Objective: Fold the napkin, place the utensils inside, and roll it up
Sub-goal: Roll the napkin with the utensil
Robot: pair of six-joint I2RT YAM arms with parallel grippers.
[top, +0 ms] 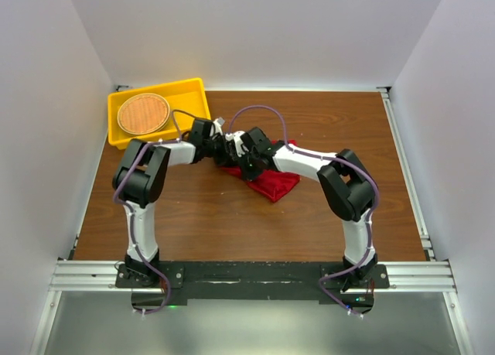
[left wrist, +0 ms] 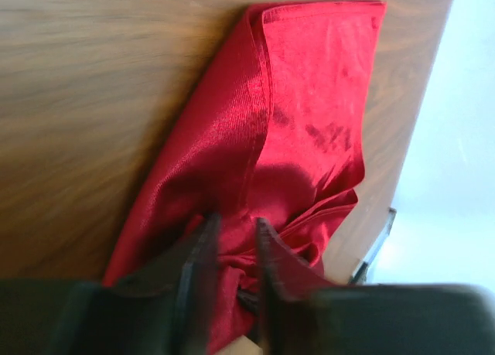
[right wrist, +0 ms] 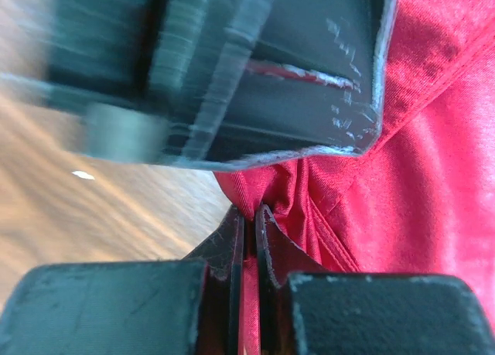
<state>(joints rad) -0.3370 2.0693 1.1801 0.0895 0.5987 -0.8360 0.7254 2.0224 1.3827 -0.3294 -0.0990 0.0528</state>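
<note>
Both meet at one end of the long napkin (top: 275, 185): right gripper (right wrist: 249, 216) pinching it, left gripper (left wrist: 234, 225) slightly parted.

A brown wooden table top (top: 232, 223) with fine grain fills the middle. A plain white wall (top: 46, 138) stands at 9 o'clock, a second white wall (top: 255, 30) at 12 o'clock, a third white wall (top: 456, 138) at 3 o'clock. A silver aluminium rail (top: 85, 274) lies along the table edge at 6 o'clock, a thinner side rail (top: 404, 169) at 3 o'clock. The light is soft and even
</note>
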